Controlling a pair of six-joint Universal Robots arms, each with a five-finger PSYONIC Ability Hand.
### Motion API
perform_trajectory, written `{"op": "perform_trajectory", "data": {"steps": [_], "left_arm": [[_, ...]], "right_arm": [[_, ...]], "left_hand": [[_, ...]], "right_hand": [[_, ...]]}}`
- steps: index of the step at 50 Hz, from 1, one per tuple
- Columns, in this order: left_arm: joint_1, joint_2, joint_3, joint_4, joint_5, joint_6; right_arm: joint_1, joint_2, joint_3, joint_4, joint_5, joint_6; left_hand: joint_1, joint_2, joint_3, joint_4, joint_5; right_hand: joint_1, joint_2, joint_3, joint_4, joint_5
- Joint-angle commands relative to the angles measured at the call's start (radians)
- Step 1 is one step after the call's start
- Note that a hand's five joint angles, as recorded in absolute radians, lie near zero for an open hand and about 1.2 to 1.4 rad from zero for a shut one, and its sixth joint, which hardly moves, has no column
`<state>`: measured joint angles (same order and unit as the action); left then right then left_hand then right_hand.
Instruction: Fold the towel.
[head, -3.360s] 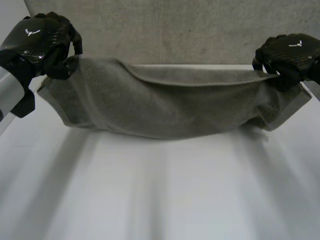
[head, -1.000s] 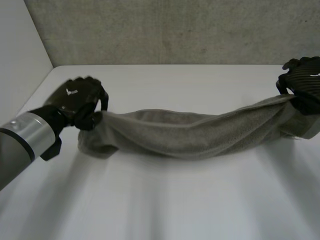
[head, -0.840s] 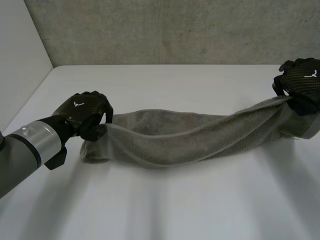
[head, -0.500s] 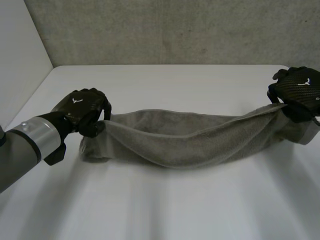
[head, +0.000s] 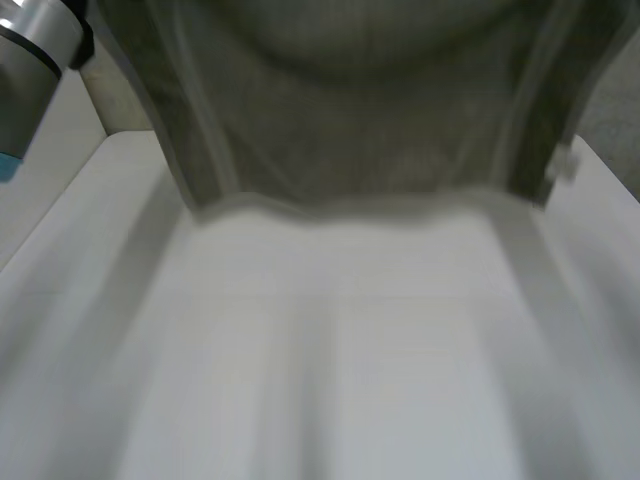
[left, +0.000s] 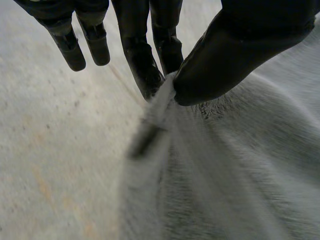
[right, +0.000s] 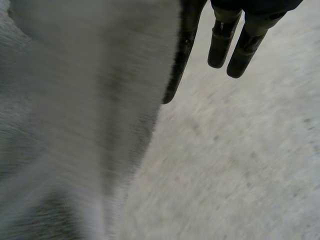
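Nearest the robot, the white desk (head: 330, 380) lay bare from its near edge back toward the far edge. Over the far part of the desk the grey-green towel (head: 360, 130) hung spread like a curtain, w/ paler hems running down both sides. Its lower hem ran roughly parallel to the far edge; couldn't tell whether it touched the desk. A small pale tag (head: 563, 165) stuck out of the hem on the right-arm side. The left arm (head: 30, 60) showed at the desk's far-left corner, beside the towel's side hem.

Left wrist view: the left robot hand (left: 240, 45) was gripping the towel, a bunched bit of its edge pinched btwn the thumb and two fingers (left: 145, 70), the other fingers straight and free beside them. Cloth fell away below the pinch.

Right wrist view: the right robot hand (right: 247, 47) also held the towel, one finger lying along the cloth's edge, thumb hidden behind it, the other fingers straight and off the cloth.

Behind everything stood a grey speckled wall (head: 612, 105).
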<state>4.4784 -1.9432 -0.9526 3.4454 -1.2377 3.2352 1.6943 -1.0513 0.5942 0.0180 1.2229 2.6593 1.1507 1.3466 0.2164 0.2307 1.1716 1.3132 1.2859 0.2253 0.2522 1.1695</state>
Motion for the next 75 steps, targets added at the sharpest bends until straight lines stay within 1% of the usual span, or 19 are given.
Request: {"op": "perform_trajectory", "data": {"steps": [1,7,9,12,14,20,27,34,38,46,51,56,60,61,65,67,68,70,75], "left_arm": [[0.033,0.058,-0.223,0.044,0.078,-0.048],[0.047,0.050,-0.376,0.052,0.095,-0.022],[0.088,0.049,-0.487,0.054,0.098,0.023],[0.108,0.047,-0.541,0.058,0.101,0.052],[0.120,0.040,-0.636,0.073,0.106,0.107],[0.120,0.038,-0.761,0.087,0.159,0.147],[0.104,0.073,-0.802,0.075,0.170,0.147],[0.105,0.170,-0.844,0.035,0.172,0.147],[0.104,0.249,-0.856,-0.067,0.172,0.149],[0.102,0.421,-0.862,-0.294,0.188,0.146],[0.108,0.498,-0.873,-0.353,0.213,0.141],[0.104,0.497,-0.862,-0.370,0.221,0.138],[0.099,0.417,-0.822,-0.373,0.211,0.143],[0.099,0.417,-0.822,-0.373,0.211,0.143],[0.099,0.227,-0.723,-0.380,0.204,0.141],[0.097,0.167,-0.681,-0.387,0.204,0.144],[0.094,0.103,-0.639,-0.390,0.202,0.144],[0.084,0.039,-0.590,-0.396,0.201,0.146],[0.039,-0.124,-0.432,-0.399,0.156,0.147]], "right_arm": [[-0.057,-0.157,0.310,-0.079,-0.127,0.085],[-0.064,-0.200,0.461,-0.118,-0.157,0.067],[-0.074,-0.223,0.594,-0.127,-0.196,0.035],[-0.091,-0.240,0.673,-0.128,-0.233,0.005],[-0.134,-0.256,0.844,-0.136,-0.313,-0.065],[-0.195,-0.259,1.065,-0.185,-0.365,-0.202],[-0.229,-0.269,1.116,-0.181,-0.364,-0.229],[-0.281,-0.418,1.182,-0.173,-0.370,-0.216],[-0.288,-0.478,1.219,-0.147,-0.372,-0.216],[-0.326,-0.622,1.242,0.060,-0.477,-0.220],[-0.424,-0.664,1.204,0.216,-0.583,-0.225],[-0.462,-0.645,1.147,0.273,-0.623,-0.226],[-0.464,-0.605,1.119,0.267,-0.614,-0.231],[-0.461,-0.554,1.101,0.261,-0.605,-0.242],[-0.424,-0.421,1.029,0.264,-0.549,-0.286],[-0.340,-0.285,0.939,0.276,-0.446,-0.355],[-0.340,-0.285,0.938,0.277,-0.445,-0.355],[-0.270,-0.164,0.838,0.307,-0.332,-0.432],[-0.206,-0.029,0.715,0.359,-0.237,-0.476]], "left_hand": [[0.246,0.050,-0.042,-0.056,0.050],[0.246,0.050,-0.042,-0.056,0.050],[0.246,0.050,-0.042,-0.056,0.050],[0.246,0.050,-0.042,-0.056,0.050],[0.246,0.050,-0.042,-0.056,0.050],[0.246,0.050,-0.042,-0.056,0.050],[0.246,0.050,-0.042,-0.056,0.050],[0.246,0.050,-0.042,-0.056,0.050],[0.246,0.050,-0.042,-0.056,0.050],[0.246,0.050,-0.042,-0.056,0.050],[0.246,0.050,-0.042,-0.056,0.050],[0.246,0.050,-0.042,-0.056,0.050],[0.246,0.050,-0.042,-0.056,0.050],[0.246,0.050,-0.042,-0.056,0.050],[0.246,0.050,-0.042,-0.056,0.050],[0.246,0.050,-0.042,-0.056,0.050],[0.246,0.050,-0.042,-0.056,0.050],[0.246,0.050,-0.042,-0.056,0.050],[0.246,0.050,-0.042,-0.056,0.050]], "right_hand": [[0.064,0.091,-0.051,-0.078,0.033],[0.061,0.088,-0.051,-0.078,0.030],[0.064,0.091,-0.051,-0.078,0.033],[0.061,0.088,-0.051,-0.078,0.030],[0.061,0.088,-0.051,-0.078,0.030],[0.064,0.091,-0.051,-0.078,0.033],[0.067,0.094,-0.051,-0.078,0.036],[0.067,0.094,-0.051,-0.078,0.036],[0.067,0.094,-0.051,-0.078,0.036],[0.067,0.094,-0.051,-0.078,0.036],[0.064,0.091,-0.051,-0.078,0.033],[0.064,0.091,-0.051,-0.078,0.033],[0.058,0.085,-0.051,-0.078,0.027],[0.055,0.082,-0.051,-0.078,0.024],[0.055,0.082,-0.051,-0.078,0.024],[0.052,0.079,-0.051,-0.078,0.021],[0.052,0.079,-0.051,-0.078,0.021],[0.055,0.082,-0.051,-0.078,0.024],[0.055,0.082,-0.051,-0.078,0.024]]}}
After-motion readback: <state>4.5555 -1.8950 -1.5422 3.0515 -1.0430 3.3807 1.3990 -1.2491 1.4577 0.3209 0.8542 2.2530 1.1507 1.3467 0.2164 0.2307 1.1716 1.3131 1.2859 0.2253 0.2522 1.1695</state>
